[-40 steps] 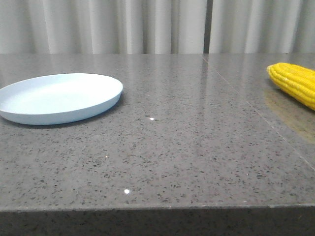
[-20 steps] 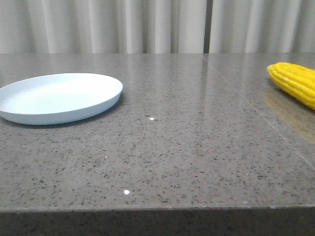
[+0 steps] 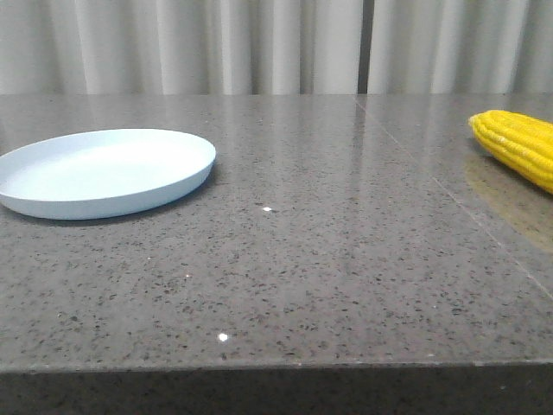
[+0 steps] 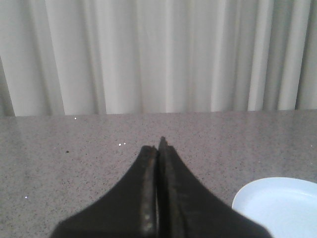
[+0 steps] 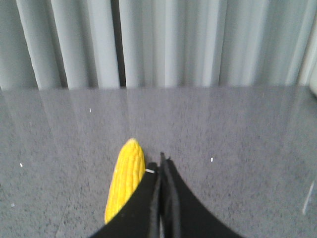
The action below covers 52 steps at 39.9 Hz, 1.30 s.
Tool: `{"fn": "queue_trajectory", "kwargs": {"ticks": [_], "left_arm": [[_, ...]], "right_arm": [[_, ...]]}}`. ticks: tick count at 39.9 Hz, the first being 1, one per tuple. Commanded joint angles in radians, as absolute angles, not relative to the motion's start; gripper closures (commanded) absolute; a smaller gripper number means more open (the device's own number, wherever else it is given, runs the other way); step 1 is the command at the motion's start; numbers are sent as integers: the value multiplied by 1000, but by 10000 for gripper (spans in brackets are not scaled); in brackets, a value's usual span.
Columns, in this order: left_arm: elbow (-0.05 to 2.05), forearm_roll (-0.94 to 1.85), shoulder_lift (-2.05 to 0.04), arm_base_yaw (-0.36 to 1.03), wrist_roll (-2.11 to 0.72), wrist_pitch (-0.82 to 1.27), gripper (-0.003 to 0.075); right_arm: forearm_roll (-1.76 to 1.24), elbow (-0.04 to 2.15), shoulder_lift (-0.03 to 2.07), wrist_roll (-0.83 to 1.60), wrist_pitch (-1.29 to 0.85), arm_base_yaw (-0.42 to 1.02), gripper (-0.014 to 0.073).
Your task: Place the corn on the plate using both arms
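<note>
The plate [image 3: 104, 171] sits empty at the left of the grey speckled desk [image 3: 328, 259]. The left claw [image 4: 158, 148] is clenched on nothing, high above the table. Well apart from the plate, at the right edge, lies the corn [image 3: 518, 147]; the right claw [image 5: 161, 163], also clenched empty, is high above the table too

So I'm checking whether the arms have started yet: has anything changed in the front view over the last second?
Nothing has visibly changed. The corn lies at the table's right edge as before, and the plate sits empty on the left as before. Neither arm has entered the front view.
</note>
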State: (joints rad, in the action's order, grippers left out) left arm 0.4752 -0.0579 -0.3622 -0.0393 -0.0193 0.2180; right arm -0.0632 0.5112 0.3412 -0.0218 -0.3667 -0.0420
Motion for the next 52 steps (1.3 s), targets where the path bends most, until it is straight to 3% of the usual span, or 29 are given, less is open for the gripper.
{"fn": "queue_trajectory", "kwargs": {"ticks": [1,5,7,10,15,18,33,44,52], "left_arm": [[513,-60,-396,-40,-22,145,741],[513,-60,-394,-40,-22,145,724],[513,-60,-394,-40,-22,145,674],[513,-60,-394,-40,-22,149,529],[511,-25,-394,-40,-22,152,211],[511,-25,-394,-40,-22,152,122],[516,0,-421,-40,-22,172,114],[680,7,-681,-20,-28,371,114],[775,7,-864,109,-28,397,114]], "right_arm": [[-67,555,412,-16,-302,-46,653],[-67,555,426,-16,-290,-46,596],[-67,555,426,-16,-283,-46,513],[-67,555,426,-16,-281,-46,349],[-67,555,426,-16,-286,-46,83],[-67,555,426,-16,-285,-46,1],[-67,555,426,-16,-288,-46,-6],[-67,555,426,-16,-288,-46,-6],[-67,555,426,-16,-288,-46,-6]]}}
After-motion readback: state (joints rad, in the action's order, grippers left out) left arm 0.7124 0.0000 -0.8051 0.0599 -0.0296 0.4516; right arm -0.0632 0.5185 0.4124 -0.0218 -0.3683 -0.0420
